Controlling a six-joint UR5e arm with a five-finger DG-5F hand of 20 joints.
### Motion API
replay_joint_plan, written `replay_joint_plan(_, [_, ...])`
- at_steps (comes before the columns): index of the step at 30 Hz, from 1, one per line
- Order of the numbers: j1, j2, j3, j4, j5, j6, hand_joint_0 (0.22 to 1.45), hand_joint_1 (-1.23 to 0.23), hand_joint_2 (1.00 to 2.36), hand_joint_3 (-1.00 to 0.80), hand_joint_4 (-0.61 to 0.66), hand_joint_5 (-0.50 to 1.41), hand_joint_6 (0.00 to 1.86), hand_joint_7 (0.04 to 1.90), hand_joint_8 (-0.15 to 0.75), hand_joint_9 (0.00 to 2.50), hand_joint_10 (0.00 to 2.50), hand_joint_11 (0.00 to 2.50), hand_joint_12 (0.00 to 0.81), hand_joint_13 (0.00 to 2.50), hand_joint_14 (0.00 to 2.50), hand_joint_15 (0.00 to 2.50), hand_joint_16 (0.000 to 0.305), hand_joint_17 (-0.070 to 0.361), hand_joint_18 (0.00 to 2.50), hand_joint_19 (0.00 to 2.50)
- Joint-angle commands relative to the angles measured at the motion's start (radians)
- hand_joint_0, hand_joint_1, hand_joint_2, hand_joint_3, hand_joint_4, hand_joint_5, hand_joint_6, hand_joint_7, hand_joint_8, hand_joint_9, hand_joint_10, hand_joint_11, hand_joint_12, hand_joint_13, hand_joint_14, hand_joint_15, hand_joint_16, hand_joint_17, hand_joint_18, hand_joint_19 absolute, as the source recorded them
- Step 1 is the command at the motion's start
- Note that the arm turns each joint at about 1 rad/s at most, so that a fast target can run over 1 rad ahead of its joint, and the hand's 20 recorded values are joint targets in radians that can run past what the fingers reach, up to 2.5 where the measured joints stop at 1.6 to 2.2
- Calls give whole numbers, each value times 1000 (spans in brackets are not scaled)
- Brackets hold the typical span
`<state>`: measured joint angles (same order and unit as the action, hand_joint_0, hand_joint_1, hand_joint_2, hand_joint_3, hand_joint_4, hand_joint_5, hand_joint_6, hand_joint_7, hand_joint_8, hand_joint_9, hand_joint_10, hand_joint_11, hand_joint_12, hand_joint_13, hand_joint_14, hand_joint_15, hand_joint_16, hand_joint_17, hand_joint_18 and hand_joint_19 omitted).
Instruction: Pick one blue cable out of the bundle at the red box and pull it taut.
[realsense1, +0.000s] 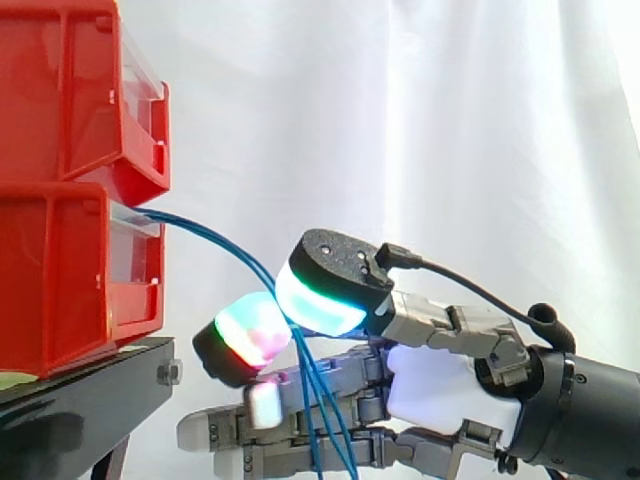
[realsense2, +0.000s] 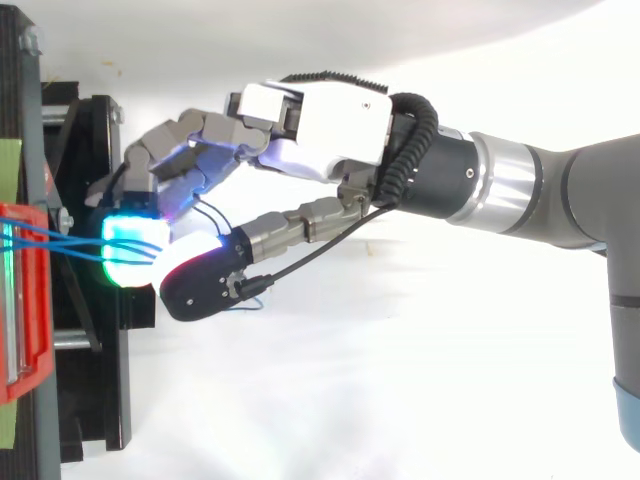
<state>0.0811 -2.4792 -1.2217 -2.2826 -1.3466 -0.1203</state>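
Observation:
A bundle of thin blue cables (realsense1: 232, 246) comes out of the lower red box (realsense1: 60, 285) and arcs down to the right, slack. My hand (realsense1: 440, 385) reaches in from the right, just off the box front. Its thumb pad (realsense1: 318, 297), glowing green and white, and a fingertip (realsense1: 245, 335), glowing red and green, are closed together where the cables pass, pinching blue cable between them. Below the pinch the strands hang down across the lower fingers. From above, the blue cables (realsense2: 55, 240) run from the red box (realsense2: 25, 330) to the glowing fingertip (realsense2: 133, 252) of the hand (realsense2: 330, 120).
A second red box (realsense1: 70, 90) is stacked on the lower one. Both rest on a black stand (realsense1: 90, 395) with a white curtain (realsense1: 450, 120) behind. The arm (realsense2: 560, 195) crosses in from the right over a white floor.

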Motion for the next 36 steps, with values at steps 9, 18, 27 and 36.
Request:
replay_joint_plan(9, [3,17,1,-97,-8,82,625,-762,1015,-196,164,-160,903,1008,384,1060,16,1027,386,518,9,257,59,133,391,217])
replay_joint_plan(18, [2,46,-1,-222,-9,96,635,-777,1015,-210,143,-162,900,1006,379,1107,18,1151,382,558,10,282,58,131,401,226])
replay_joint_plan(27, [-4,97,-1,-314,-8,106,643,-802,1015,-225,132,-163,898,995,371,1119,15,1176,380,582,11,294,58,131,415,216])
replay_joint_plan(36, [-6,151,1,-402,-5,102,675,-855,1014,-244,104,-163,900,1054,369,1118,15,1190,377,600,11,300,58,130,438,212])
